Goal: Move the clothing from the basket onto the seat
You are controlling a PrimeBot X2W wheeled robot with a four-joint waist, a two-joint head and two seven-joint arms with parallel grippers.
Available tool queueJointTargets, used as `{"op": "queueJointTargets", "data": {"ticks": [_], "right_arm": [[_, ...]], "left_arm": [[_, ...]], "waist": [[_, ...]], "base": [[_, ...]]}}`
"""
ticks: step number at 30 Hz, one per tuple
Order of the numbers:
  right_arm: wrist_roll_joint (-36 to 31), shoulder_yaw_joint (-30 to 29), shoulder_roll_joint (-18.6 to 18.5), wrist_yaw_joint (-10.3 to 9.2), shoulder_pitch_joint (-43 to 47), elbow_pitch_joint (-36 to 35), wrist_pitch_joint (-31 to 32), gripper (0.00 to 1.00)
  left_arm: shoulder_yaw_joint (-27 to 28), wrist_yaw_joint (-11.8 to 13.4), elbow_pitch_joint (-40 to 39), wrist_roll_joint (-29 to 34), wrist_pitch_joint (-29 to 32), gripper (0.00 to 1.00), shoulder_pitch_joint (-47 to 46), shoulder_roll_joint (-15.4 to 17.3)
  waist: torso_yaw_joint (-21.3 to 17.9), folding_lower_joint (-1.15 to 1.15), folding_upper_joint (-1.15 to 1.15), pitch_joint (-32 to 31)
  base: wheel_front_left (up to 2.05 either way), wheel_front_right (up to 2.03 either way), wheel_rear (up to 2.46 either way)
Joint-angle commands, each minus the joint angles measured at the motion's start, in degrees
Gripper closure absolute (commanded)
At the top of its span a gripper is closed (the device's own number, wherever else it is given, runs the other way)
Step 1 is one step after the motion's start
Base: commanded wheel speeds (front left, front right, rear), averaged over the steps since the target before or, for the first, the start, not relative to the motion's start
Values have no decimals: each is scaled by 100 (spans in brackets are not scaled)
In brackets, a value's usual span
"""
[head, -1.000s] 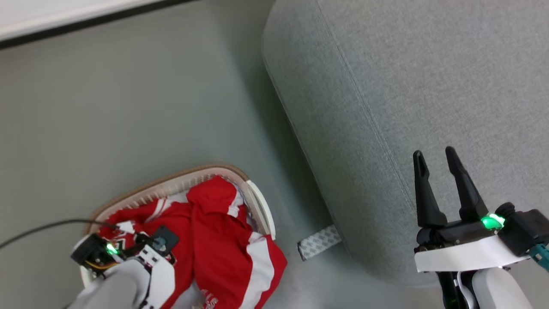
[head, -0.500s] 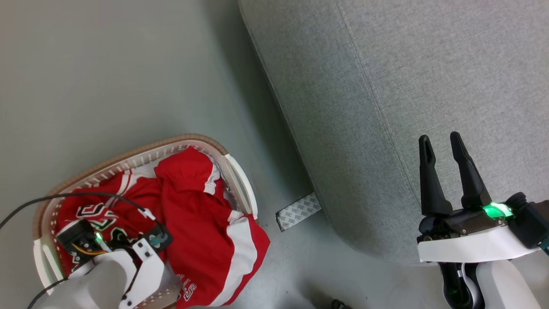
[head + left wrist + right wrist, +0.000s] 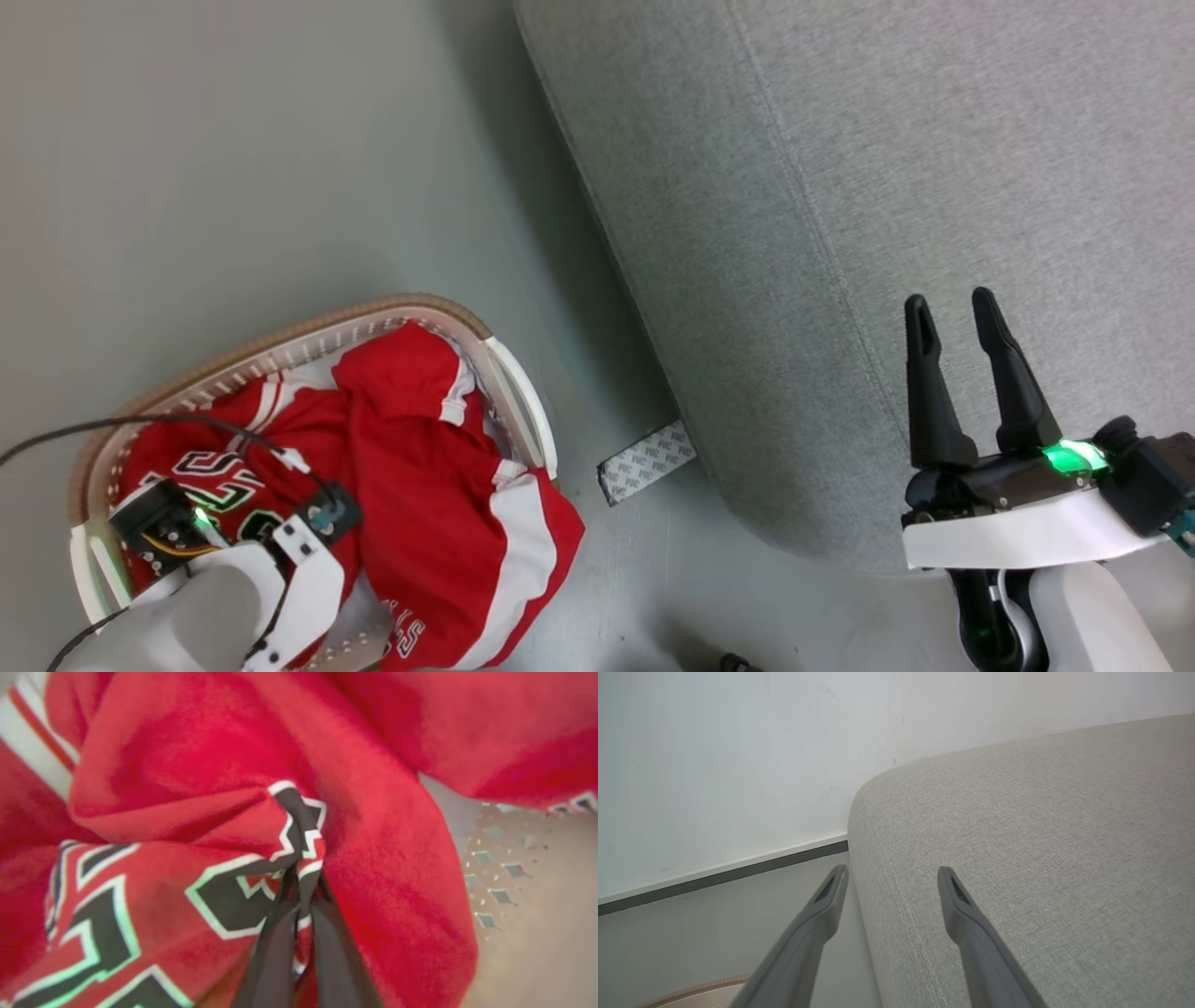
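Observation:
Red clothing (image 3: pixel 429 467) with white stripes and black-and-white lettering fills the white basket (image 3: pixel 280 338) with a tan rim at the lower left of the head view; one piece hangs over its near rim. My left arm reaches down into the basket. In the left wrist view my left gripper (image 3: pixel 299 877) is shut on a bunched fold of the red clothing (image 3: pixel 196 812) at its lettering. The grey seat (image 3: pixel 887 187) takes up the right side. My right gripper (image 3: pixel 948 313) hangs open above the seat's edge, nothing between its fingers (image 3: pixel 826 896); the seat (image 3: pixel 1041 835) lies under it.
A strip of grey patterned tape (image 3: pixel 647 462) lies on the floor between basket and seat. A black cable (image 3: pixel 140 425) runs across the basket to my left wrist. The basket's perforated wall (image 3: pixel 514 882) shows beside the cloth. A white wall (image 3: pixel 738 765) with a dark skirting stands beyond the seat.
My left gripper has closed on a fold of the red clothing in the basket. The head camera shifted early on, so the whole picture slid. The right gripper has stayed open.

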Motion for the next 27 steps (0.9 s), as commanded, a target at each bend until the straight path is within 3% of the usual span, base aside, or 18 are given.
{"op": "queueJointTargets", "data": {"ticks": [1, 7, 16, 27], "right_arm": [[-13, 48, -3, -12, -117, 28, -15, 0], [-301, 35, -14, -12, -160, 200, -14, 0], [-851, -294, -17, -13, -101, 427, -14, 0], [-1286, -576, -14, -12, 248, 807, -14, 0]], "left_arm": [[19, 6, 8, -188, -121, 100, -48, 41], [101, 6, -56, -584, -561, 100, 6, -188], [238, 6, -56, -1206, -1143, 100, 101, -910], [683, 6, -296, -1893, -1859, 100, 311, -1486]], "waist": [[-19, -1, 0, -101], [166, -1, 0, -586], [1020, -1, 0, -1655], [2022, -1, 0, -2936]], "base": [[0, 0, 0], [0, 0, 0], [0, 0, 0], [0, 0, 0]]}}
